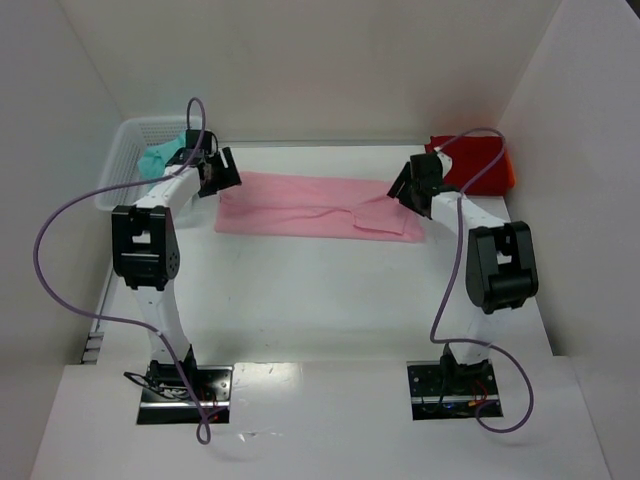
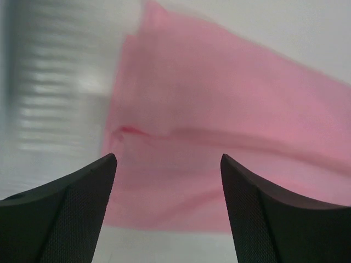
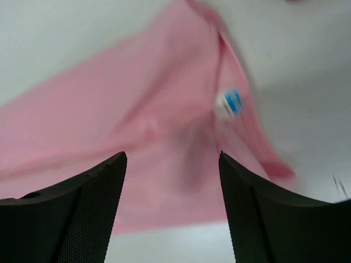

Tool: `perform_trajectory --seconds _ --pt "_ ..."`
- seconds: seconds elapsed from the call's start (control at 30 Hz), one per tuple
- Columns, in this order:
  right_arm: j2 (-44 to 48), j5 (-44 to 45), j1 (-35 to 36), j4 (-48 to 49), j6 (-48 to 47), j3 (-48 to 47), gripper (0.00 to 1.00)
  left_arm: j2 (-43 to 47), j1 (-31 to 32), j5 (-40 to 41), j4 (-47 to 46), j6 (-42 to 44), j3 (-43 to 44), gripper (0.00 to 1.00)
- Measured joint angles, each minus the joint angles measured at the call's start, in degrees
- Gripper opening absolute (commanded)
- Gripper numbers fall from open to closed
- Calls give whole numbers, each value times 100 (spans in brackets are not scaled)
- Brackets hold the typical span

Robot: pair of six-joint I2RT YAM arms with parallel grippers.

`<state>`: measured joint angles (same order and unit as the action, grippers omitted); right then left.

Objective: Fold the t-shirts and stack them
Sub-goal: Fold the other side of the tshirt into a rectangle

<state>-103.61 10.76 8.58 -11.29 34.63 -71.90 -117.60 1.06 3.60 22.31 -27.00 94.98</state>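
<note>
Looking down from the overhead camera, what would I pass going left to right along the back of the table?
In order: white basket → teal shirt lying in it → left claw → pink shirt spread on the table → right claw → red shirt.

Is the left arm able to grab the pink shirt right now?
Probably yes. The left gripper hangs open just at the pink shirt, by its left edge, and nothing lies between them. The basket sits off to the side.
</note>
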Motion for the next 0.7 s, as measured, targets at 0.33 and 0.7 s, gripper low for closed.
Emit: perform_trajectory --seconds 0.33,0.7 --pt "1248 -404 -7 127 146 1467 73 885 1025 -1084 -442 579 -772 86" --pt "1075 -546 -11 278 107 1593 68 291 1368 -48 -417 614 -907 86"
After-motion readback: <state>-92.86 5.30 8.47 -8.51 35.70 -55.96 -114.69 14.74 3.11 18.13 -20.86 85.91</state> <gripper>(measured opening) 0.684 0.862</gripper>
